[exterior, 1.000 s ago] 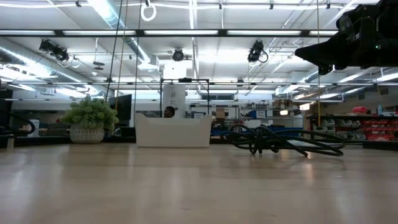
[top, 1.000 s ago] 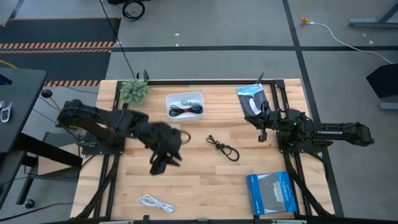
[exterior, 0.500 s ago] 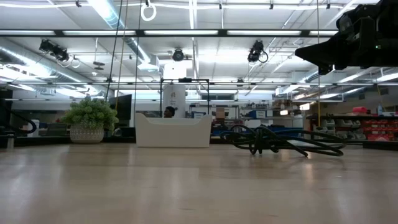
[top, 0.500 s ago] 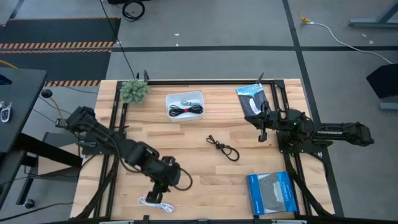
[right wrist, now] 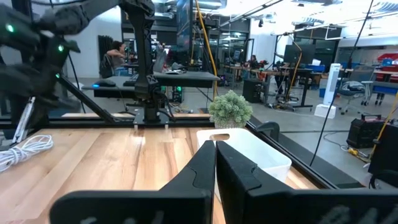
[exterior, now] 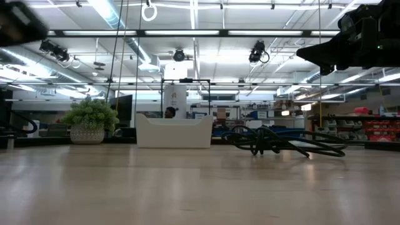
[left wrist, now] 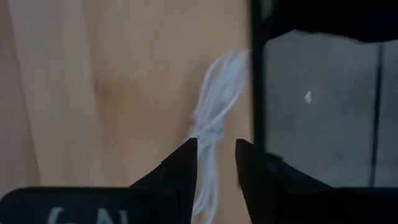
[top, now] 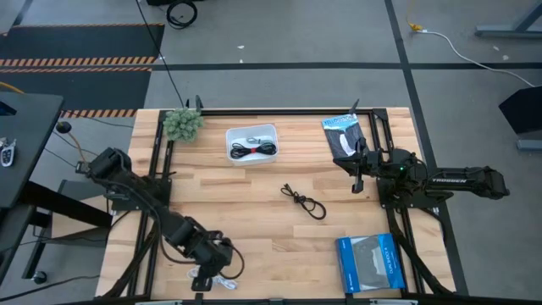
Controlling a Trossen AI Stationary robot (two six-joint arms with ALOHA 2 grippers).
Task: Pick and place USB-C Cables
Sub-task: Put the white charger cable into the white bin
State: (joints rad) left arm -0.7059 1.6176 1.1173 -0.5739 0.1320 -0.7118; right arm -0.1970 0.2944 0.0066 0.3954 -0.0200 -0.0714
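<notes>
Fingers of the left gripper (left wrist: 214, 168) stand slightly spread over the white cable (left wrist: 214, 109) at the table's (top: 254, 229) front edge. Right gripper (right wrist: 215, 163), fingers pressed together, waits near the right edge; a black cable (top: 304, 202) lies mid-table.

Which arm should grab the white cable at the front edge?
Left. Its gripper hangs right over the white cable, fingers apart astride it. The right gripper waits shut, far across the table.
</notes>
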